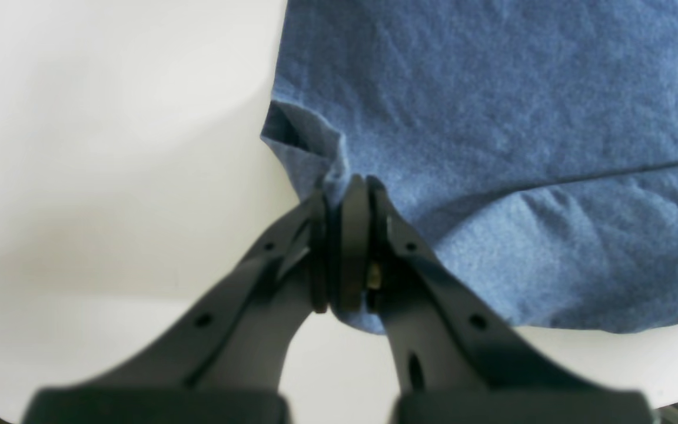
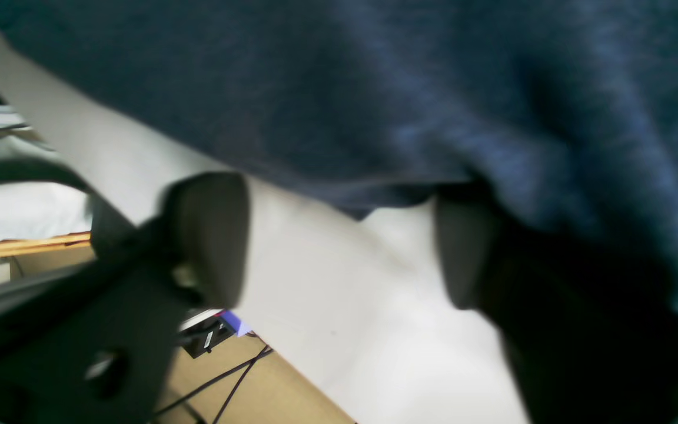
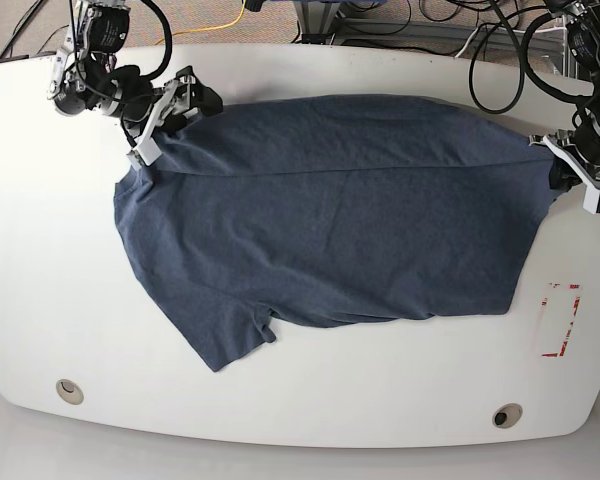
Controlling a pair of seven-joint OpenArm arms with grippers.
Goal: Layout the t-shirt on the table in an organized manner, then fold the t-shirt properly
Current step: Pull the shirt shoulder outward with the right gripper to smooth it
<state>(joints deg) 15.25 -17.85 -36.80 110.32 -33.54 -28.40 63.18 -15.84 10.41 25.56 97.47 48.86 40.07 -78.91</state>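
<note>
**Listener:** What is in front of you, starting closest?

**Operator:** In the base view the near edge of the white worktop (image 3: 310, 420) is bare. Just beyond it lies the t-shirt (image 3: 330, 220), dark navy, spread over the middle of the worktop. One short sleeve sticks out toward me, at the near corner on the right hand's side.

**Listener:** Which way does the shirt run?

**Operator:** Its long axis runs straight from one hand to the other, across my view. The sleeve end is by my right hand, the hem end by my left.

**Listener:** And the hands?

**Operator:** My left hand (image 1: 348, 188) is pinched together on a bunched edge of the t-shirt at its own end. My right hand (image 2: 339, 241) sits at the far corner on its side, its fingers apart. Cloth hangs directly in front of them, draping over one finger, but nothing is gripped.

**Listener:** What step are we on?

**Operator:** I judge we are in the laying-out stage; no fold has been made. Next, I think, the right hand must clamp on the cloth before it, then both hands pull apart to flatten the far edge.
</note>
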